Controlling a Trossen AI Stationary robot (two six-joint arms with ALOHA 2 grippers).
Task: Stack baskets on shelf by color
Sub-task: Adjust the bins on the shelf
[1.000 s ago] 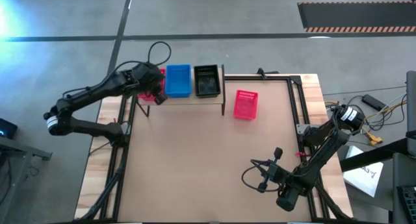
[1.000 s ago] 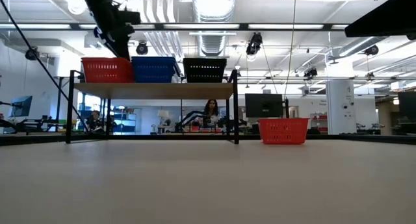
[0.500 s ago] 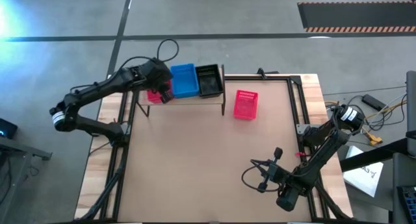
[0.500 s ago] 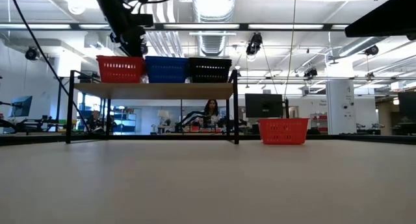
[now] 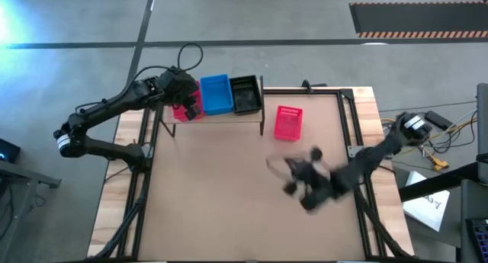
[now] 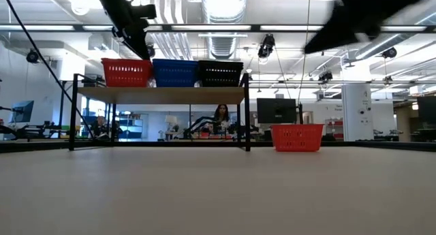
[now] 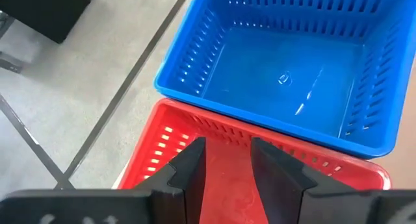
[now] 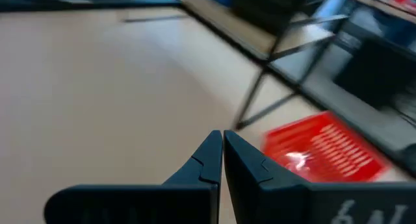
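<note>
On the shelf (image 6: 160, 95) a red basket (image 6: 127, 72), a blue basket (image 6: 175, 72) and a black basket (image 6: 219, 73) stand close together in a row on their bottoms. In the high view the row reads red (image 5: 180, 112), blue (image 5: 216, 94), black (image 5: 245, 94). My left gripper (image 7: 227, 146) hangs open over the red basket's inside, its fingertips near the wall next to the blue basket (image 7: 292, 74). Another red basket (image 5: 288, 123) sits on the table, right of the shelf. My right gripper (image 8: 222, 136) is shut with nothing in it, above the table's middle right (image 5: 296, 178), a blur there. My left gripper comes slanting down from the table's left over the red basket's wall (image 7: 214, 123) next to the blue basket. Whether its fingers (image 7: 195, 169) touch that wall, I cannot tell.
Black frame rails (image 5: 347, 126) run along the tabletop's edges. Cables and gear (image 5: 438, 137) lie off the right side. The wide brown tabletop (image 5: 229, 194) in front of the shelf is bare. A person (image 6: 221, 116) sits in the room beyond.
The red basket has slid right along the shelf under my left gripper, and the blue and black ones have shifted right with it, closing the row. My right arm, shut throughout, has swung up from the near right corner toward the table's middle and the lone red basket.
</note>
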